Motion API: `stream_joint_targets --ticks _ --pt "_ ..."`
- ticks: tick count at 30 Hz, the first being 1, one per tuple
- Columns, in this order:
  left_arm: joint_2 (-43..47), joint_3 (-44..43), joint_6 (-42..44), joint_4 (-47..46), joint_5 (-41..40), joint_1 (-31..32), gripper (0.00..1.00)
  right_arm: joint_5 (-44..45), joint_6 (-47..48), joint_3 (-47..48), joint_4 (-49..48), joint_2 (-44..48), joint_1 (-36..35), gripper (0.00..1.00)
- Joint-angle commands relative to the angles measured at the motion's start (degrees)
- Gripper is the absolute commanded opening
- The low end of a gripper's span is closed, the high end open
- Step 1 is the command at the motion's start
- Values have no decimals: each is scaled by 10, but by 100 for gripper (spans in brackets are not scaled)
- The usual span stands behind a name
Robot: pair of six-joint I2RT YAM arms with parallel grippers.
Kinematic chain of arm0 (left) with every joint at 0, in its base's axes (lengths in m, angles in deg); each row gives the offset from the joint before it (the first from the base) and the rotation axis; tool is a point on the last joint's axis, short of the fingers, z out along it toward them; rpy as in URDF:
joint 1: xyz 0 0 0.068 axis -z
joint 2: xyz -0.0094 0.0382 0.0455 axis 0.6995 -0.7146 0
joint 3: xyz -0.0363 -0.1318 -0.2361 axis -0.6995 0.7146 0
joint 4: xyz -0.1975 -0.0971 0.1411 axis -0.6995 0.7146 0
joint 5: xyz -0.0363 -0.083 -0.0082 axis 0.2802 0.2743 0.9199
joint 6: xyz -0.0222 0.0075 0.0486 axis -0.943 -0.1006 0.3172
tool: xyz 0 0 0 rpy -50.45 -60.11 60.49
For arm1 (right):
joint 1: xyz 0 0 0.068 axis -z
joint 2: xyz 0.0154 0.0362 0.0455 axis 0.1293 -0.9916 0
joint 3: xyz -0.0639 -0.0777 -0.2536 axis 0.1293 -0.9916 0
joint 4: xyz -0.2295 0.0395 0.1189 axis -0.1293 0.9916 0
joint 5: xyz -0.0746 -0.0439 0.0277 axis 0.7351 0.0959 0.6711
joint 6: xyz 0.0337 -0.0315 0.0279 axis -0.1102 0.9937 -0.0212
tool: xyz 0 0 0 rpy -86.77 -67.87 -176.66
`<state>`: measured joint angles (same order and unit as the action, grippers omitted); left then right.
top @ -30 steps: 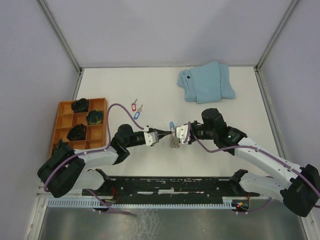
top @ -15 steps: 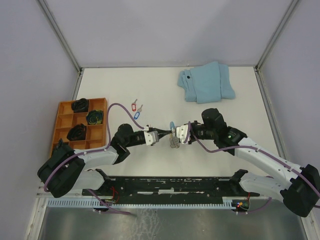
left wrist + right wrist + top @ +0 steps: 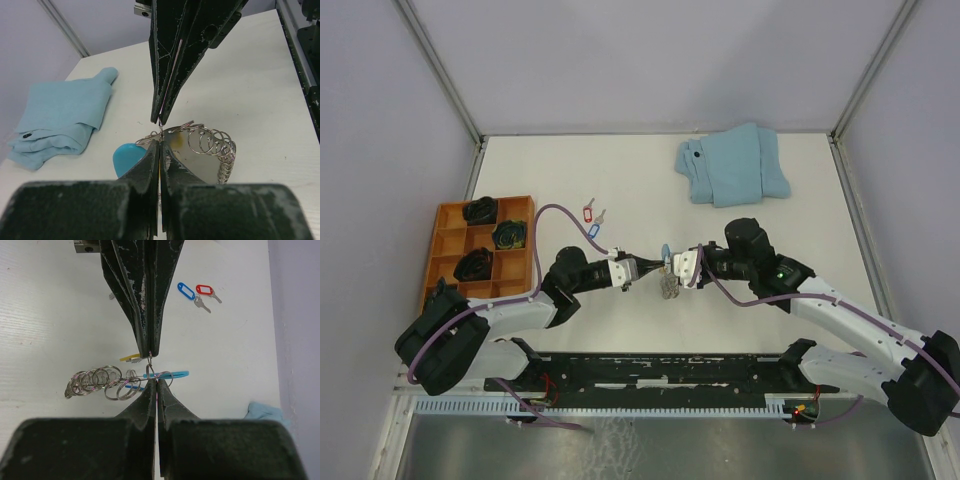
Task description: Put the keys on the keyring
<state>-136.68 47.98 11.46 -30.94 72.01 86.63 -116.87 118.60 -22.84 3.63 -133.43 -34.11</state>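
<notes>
Left gripper [image 3: 653,263] and right gripper [image 3: 672,262] clenched tip-to-tip overhead, unmoved this last second, keyring [image 3: 667,288] dangling at 6 o'clock. Left wrist: we see both pinching probably its wire. Right wrist: keys [image 3: 197,292] loose at 1 o'clock, a yellow-tagged one threaded.

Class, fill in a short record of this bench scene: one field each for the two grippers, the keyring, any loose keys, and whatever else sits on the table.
left gripper: shut, tip pinching the keyring's wire
right gripper: shut, tip to tip with the left one, also on the keyring
keyring: cluster of silver loops with a blue piece, mid-table
loose keys: red-tagged key and blue-tagged key, side by side, apart from the grippers
cloth: light blue, folded, far side
tray: orange, dark items in three compartments, left side
</notes>
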Motion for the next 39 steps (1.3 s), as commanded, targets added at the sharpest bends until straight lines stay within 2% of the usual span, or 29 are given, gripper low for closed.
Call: stream_joint_targets --ticks 1,16,39 --pt "10 -21 -25 -5 -10 2 3 3 -6 3 -39 15 -3 1" --pt "13 -24 -43 3 -27 2 3 7 -6 1 -40 17 -3 1" --pt "16 -29 -75 -21 -6 2 3 9 -8 0 -40 19 -3 1"
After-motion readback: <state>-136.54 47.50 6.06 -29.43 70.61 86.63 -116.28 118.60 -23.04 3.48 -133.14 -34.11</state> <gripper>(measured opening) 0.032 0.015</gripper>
